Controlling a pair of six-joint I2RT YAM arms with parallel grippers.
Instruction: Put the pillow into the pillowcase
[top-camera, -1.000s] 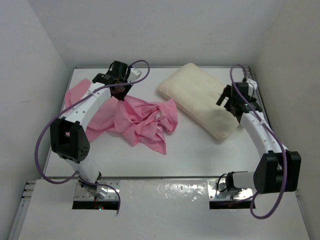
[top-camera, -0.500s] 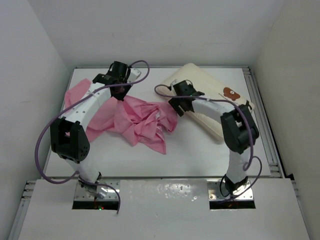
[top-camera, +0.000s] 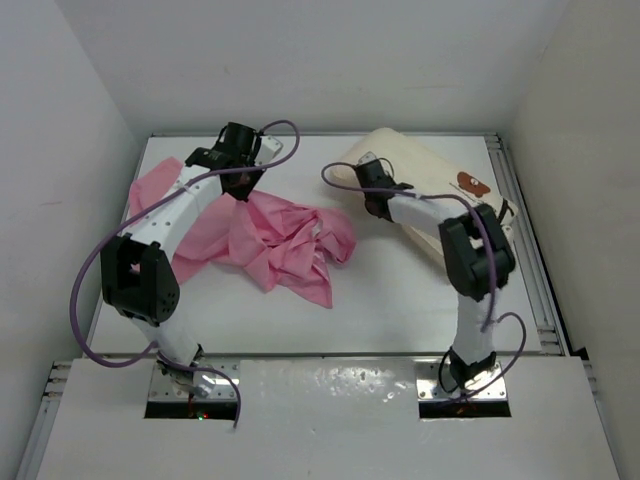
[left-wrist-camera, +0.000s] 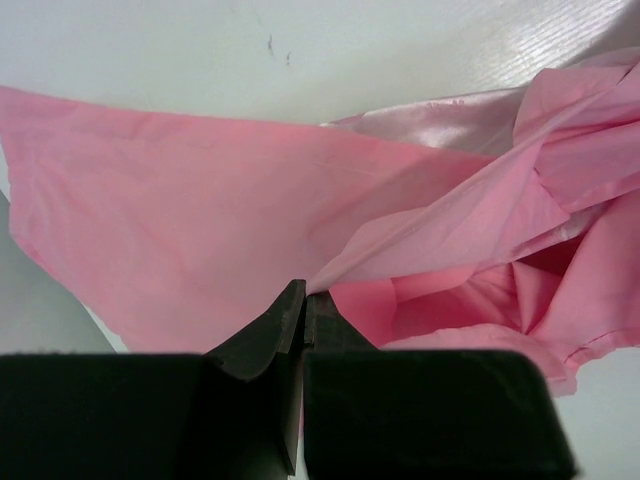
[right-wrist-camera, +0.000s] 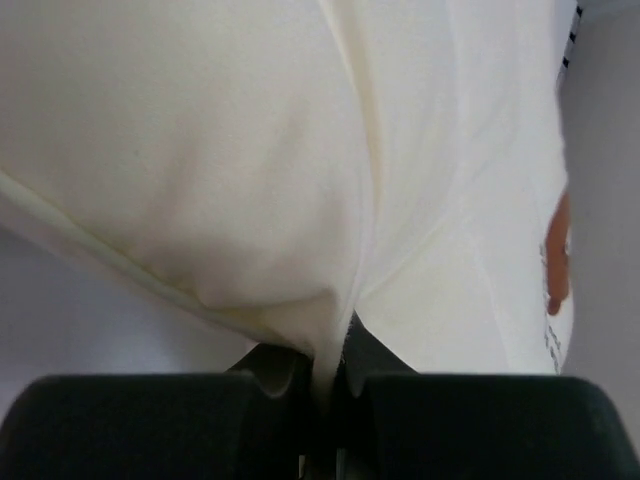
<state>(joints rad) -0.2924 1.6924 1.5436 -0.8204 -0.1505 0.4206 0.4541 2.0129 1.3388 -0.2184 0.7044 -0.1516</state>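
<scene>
The cream pillow (top-camera: 425, 165) lies at the back right of the table, its brown bear print (top-camera: 468, 184) facing up. My right gripper (top-camera: 378, 210) is shut on a pinch of the pillow's near-left edge. In the right wrist view the pillow (right-wrist-camera: 200, 150) bulges above the gripper (right-wrist-camera: 335, 350), with its fabric pinched between the jaws. The pink pillowcase (top-camera: 270, 240) lies crumpled at centre left. My left gripper (top-camera: 240, 190) is shut on a fold at its back edge. The left wrist view shows that fold of pillowcase (left-wrist-camera: 200, 220) running up from the gripper (left-wrist-camera: 305, 295).
The white table (top-camera: 400, 300) is closed in by walls at the left, back and right. A metal rail (top-camera: 530, 260) runs along its right edge. My right arm (top-camera: 470, 250) reaches across the pillow's near side.
My right arm swung from the pillow's right side to its left end and shut on the edge. The pillow shifted a little and its bear print now shows. The left arm has not moved.
</scene>
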